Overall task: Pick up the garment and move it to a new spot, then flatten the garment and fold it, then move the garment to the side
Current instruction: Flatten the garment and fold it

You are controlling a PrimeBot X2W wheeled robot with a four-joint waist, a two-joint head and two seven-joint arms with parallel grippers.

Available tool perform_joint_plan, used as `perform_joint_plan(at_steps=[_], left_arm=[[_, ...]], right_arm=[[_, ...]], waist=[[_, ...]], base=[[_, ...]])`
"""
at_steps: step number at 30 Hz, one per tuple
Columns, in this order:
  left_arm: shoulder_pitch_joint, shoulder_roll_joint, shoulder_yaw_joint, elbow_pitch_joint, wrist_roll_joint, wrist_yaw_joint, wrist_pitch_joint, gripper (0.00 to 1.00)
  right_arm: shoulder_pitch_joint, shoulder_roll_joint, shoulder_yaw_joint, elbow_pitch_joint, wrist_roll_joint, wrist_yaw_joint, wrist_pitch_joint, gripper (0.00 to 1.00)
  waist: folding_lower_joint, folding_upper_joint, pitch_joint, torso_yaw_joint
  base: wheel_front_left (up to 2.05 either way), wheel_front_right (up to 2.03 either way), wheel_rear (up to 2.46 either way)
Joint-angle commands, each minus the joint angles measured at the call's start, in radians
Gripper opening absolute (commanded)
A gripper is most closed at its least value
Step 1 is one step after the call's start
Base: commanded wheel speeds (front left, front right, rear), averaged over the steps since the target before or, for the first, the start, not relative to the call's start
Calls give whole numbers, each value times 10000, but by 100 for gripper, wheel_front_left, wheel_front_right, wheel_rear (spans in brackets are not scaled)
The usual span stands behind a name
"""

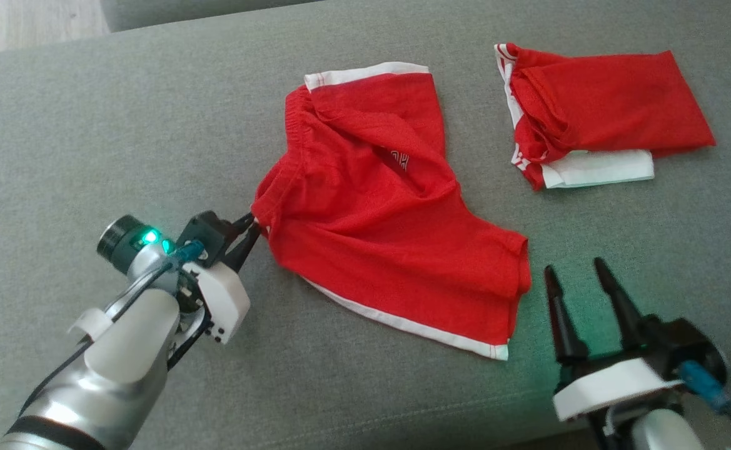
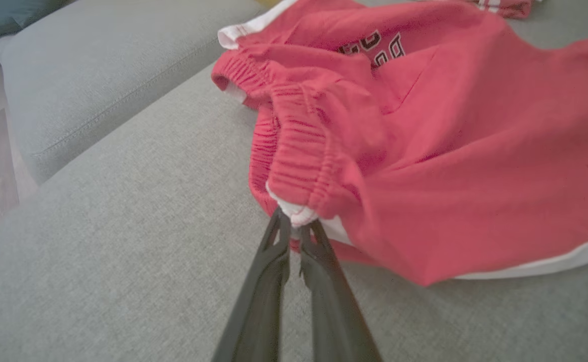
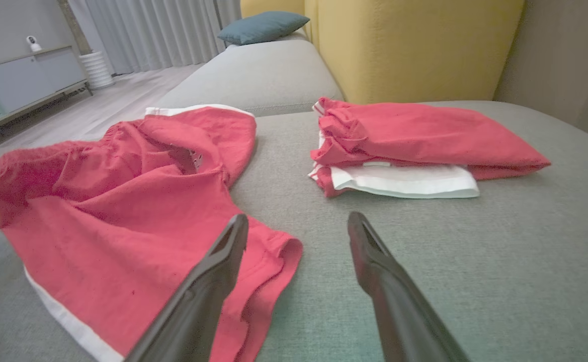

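The garment [image 1: 378,206] is a pair of red shorts with white trim, spread and rumpled on the grey sofa seat [image 1: 121,137]. My left gripper [image 1: 251,226] is shut on the garment's waistband corner at its left edge; in the left wrist view the gripper [image 2: 294,226] pinches the white inner band of the garment [image 2: 424,151]. Near the garment's right leg hem, my right gripper [image 1: 578,275] stands open just off the cloth. In the right wrist view the right gripper [image 3: 299,226] has its left finger over the garment's hem [image 3: 122,216].
A second pair of red shorts [image 1: 596,112] lies folded at the back right, also seen as the folded shorts [image 3: 404,146]. A yellow backrest [image 3: 409,45] and a teal cushion [image 3: 263,25] stand behind. Another grey cushion [image 2: 97,75] adjoins the seat.
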Motion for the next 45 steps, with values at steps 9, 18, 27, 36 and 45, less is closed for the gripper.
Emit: perform_joint_plan(at_steps=[9, 18, 27, 36, 45], left_arm=[[-49, 567, 821, -955, -246, 23, -121, 0], [-41, 550, 1075, -876, -361, 185, -121, 0], [-176, 421, 989, -541, -483, 164, -122, 0], [-316, 316, 831, -390, -588, 130, -122, 0], [-430, 248, 732, -298, -710, 106, -122, 0]], right_arm=[[320, -462, 1165, -13, -268, -9, 532, 100], [421, -1421, 2360, 432, 83, -9, 1513, 100], [-293, -2098, 3823, 934, -185, -9, 1704, 100], [-864, -2207, 4361, 1677, -683, -9, 1667, 100], [-1144, -2289, 4624, 2122, -790, -9, 1764, 94]], waist=[[0, -1, -197, 102], [0, -1, -234, 165], [0, -1, -189, 297], [0, -1, -118, 450], [0, -1, -45, 536]], base=[[0, 0, 0], [0, 0, 0], [0, 0, 0], [0, 0, 0], [0, 0, 0]])
